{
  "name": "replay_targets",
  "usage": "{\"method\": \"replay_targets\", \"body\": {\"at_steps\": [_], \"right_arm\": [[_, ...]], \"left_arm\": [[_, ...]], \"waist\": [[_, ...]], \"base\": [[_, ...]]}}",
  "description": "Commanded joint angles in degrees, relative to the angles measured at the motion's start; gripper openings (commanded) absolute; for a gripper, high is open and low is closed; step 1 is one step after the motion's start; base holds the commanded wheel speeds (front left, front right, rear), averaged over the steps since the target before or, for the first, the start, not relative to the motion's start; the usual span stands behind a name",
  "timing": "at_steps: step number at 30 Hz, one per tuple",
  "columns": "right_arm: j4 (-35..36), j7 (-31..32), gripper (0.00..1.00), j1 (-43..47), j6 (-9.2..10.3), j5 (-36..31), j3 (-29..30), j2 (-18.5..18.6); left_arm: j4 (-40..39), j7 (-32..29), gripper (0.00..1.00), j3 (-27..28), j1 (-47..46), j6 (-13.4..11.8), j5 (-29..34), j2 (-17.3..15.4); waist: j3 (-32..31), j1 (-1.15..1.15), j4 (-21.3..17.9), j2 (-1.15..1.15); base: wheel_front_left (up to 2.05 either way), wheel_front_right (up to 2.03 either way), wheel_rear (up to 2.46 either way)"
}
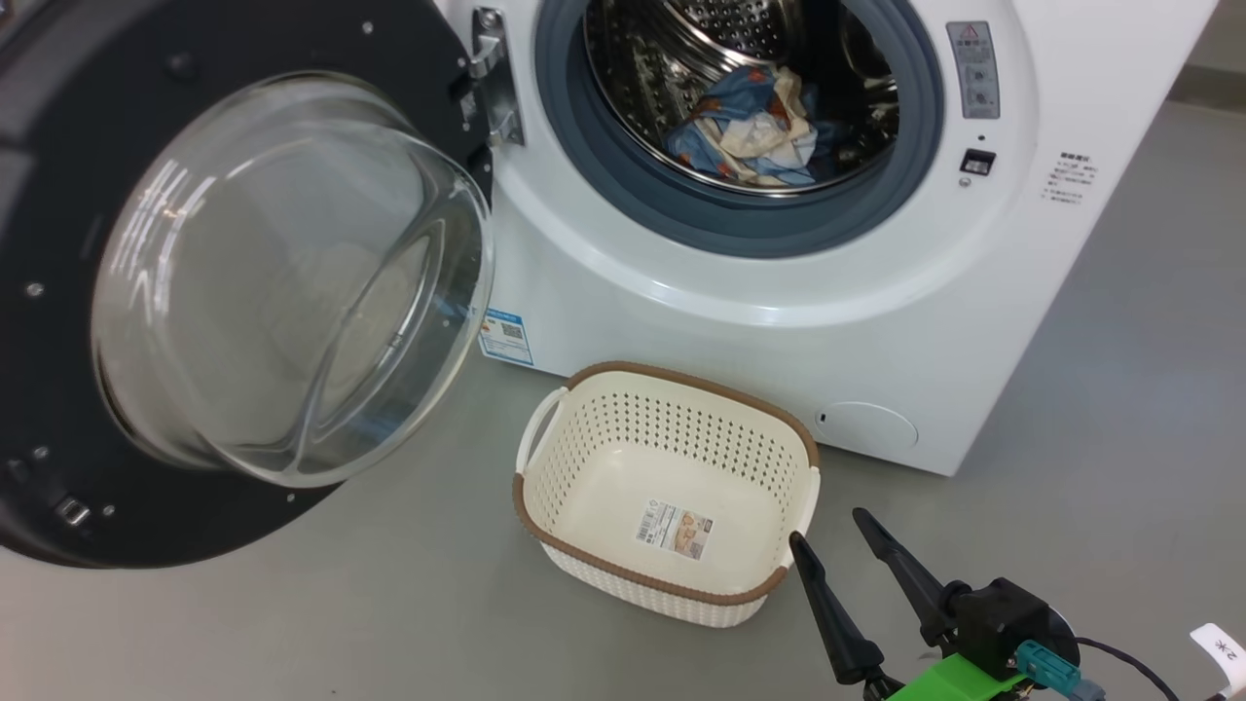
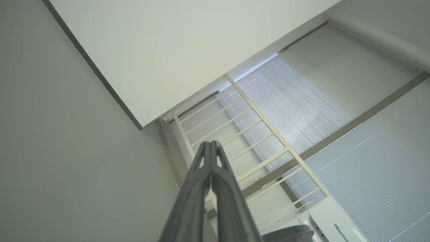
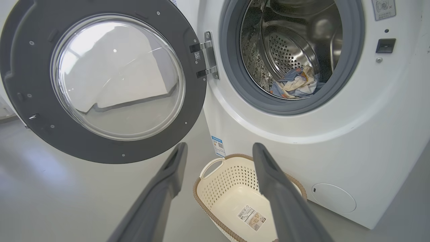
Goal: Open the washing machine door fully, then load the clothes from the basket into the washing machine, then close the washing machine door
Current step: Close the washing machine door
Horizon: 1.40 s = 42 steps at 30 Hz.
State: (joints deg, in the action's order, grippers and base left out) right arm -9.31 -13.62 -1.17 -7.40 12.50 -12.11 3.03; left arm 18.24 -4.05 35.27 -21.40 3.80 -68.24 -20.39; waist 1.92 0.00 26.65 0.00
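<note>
Two long dark fingers of the right gripper (image 1: 829,526) are hanging spread wide and empty at the lower right. Their tips are pointing up and forward just beside the near right corner of the basket (image 1: 633,438), apparently not touching it. Nothing is lying in that basket but a printed label (image 1: 675,531) on its floor. It is sitting on the grey floor (image 1: 292,604), right in front of the washing machine (image 1: 779,321).

The clothes (image 1: 750,127), a crumpled heap of light blue and cream fabric, are resting low inside the steel drum (image 1: 672,58), behind the grey gasket. The washing machine door (image 1: 58,409) is standing swung wide on the hinge at the left of the opening, its glass bowl (image 1: 292,273) bulging toward the camera. Judging by this, opening and loading are looking finished, and only the closing of the door is waiting to be done.

The right arm is sitting low and set back from the opening. Its wrist is looking between the splayed fingers at basket, door and drum together. The left gripper (image 2: 211,144) is holding its fingers pressed together on nothing and is aiming away from the work, toward a pale wall and ribbed window blinds (image 2: 319,101). Reaching the door's outer edge is likely calling for a move to the left.
</note>
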Motion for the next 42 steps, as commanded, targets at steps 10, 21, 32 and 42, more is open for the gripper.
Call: {"method": "replay_targets", "body": {"at_steps": [10, 21, 32, 42], "right_arm": [[3.7, 2.5, 1.00, -2.1, -0.09, -2.8, -0.5, -0.1], [5.7, 4.4, 1.00, -3.1, -0.09, -2.9, -0.7, 0.7], [6.1, 4.6, 1.00, -2.8, -0.09, -2.8, -0.1, 0.7], [5.9, 4.9, 1.00, -2.9, -0.09, -2.2, -0.1, 0.4]], "left_arm": [[13.7, -9.2, 0.00, 7.4, -6.4, -2.3, -10.7, -8.7], [18.1, -16.9, 0.00, 6.2, -9.1, -1.3, -15.0, -8.4], [18.2, -22.3, 0.00, 4.8, -7.8, -0.7, -16.2, -7.8], [14.9, -31.0, 0.00, 2.9, -5.5, -1.4, -19.2, -5.8]], "waist": [[4.5, 0.00, -4.2, 0.00], [6.3, 0.00, -6.9, 0.00], [6.8, 0.00, -7.8, 0.00], [6.2, 0.00, -6.9, 0.00]], "base": [[0.00, 0.00, 0.00], [0.00, 0.00, 0.00], [0.00, 0.00, 0.00], [0.00, 0.00, 0.00]]}}
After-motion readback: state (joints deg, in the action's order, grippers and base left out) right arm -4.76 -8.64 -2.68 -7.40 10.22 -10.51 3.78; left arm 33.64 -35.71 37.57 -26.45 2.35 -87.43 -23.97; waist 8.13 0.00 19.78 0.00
